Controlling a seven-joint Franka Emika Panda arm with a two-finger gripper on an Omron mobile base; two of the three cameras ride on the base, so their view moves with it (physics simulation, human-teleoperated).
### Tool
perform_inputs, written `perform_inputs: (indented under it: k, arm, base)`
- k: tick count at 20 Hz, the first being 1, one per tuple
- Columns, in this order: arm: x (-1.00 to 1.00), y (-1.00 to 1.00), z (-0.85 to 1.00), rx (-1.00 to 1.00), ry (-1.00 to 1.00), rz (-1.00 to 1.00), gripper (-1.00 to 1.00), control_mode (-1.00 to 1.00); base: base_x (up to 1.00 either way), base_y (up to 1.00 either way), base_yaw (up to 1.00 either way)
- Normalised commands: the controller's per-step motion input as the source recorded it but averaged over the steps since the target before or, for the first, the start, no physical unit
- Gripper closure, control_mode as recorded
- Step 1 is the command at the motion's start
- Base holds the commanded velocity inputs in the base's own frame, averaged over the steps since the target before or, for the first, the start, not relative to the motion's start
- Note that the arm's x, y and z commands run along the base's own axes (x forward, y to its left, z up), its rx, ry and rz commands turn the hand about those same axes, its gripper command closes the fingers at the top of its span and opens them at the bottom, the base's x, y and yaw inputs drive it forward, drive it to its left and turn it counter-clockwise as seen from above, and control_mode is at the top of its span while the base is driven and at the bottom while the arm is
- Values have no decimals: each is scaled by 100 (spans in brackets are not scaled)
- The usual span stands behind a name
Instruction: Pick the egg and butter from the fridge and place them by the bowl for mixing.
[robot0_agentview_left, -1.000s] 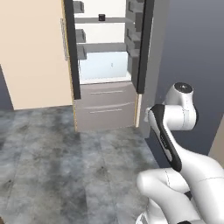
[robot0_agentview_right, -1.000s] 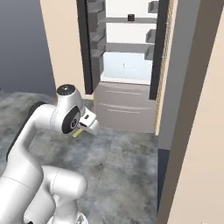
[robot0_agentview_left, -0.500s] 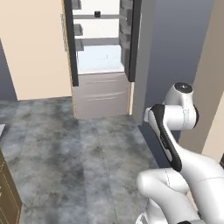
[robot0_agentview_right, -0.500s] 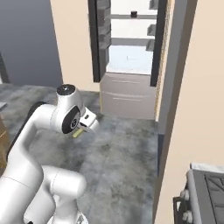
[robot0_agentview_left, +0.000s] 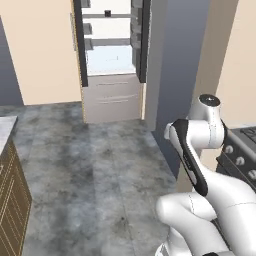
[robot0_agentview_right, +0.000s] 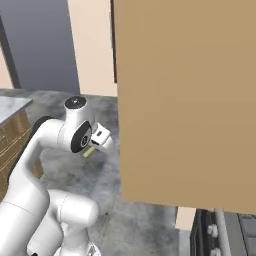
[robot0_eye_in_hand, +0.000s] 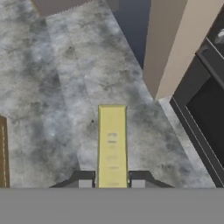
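My gripper (robot0_eye_in_hand: 112, 181) is shut on the butter (robot0_eye_in_hand: 112, 144), a thin yellow stick that points away from the hand above the grey stone floor. In the right base view the gripper (robot0_agentview_right: 94, 147) hangs beside the arm's upper joint, with the butter (robot0_agentview_right: 89, 152) poking out below it. The fridge (robot0_agentview_left: 111, 95) stands open at the far end of the floor, its grey shelves and pale drawers showing. The egg and the bowl are out of view.
A stove with knobs (robot0_agentview_left: 239, 150) stands close on the right, also seen as a dark oven front (robot0_eye_in_hand: 205, 103). A wooden cabinet with a grey top (robot0_agentview_left: 10, 190) is at the left. A big tan panel (robot0_agentview_right: 185, 100) blocks the right base view.
The whole picture has shifted: the base has backed off and turned, so the fridge sits farther away and the stove and cabinet have come into view. The butter stays in the shut gripper.
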Motion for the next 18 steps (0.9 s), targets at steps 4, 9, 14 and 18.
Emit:
perform_inputs:
  k: [4, 9, 14, 18]
  arm:
    - [0, 0, 0, 0, 0, 0, 100, 100]
    - [0, 0, 0, 0, 0, 0, 100, 100]
    - [0, 0, 0, 0, 0, 0, 100, 100]
    - [0, 0, 0, 0, 0, 0, 100, 100]
  base:
    - [-94, 8, 0]
    - [-94, 10, 0]
    - [-94, 12, -1]
    - [-90, 16, -8]
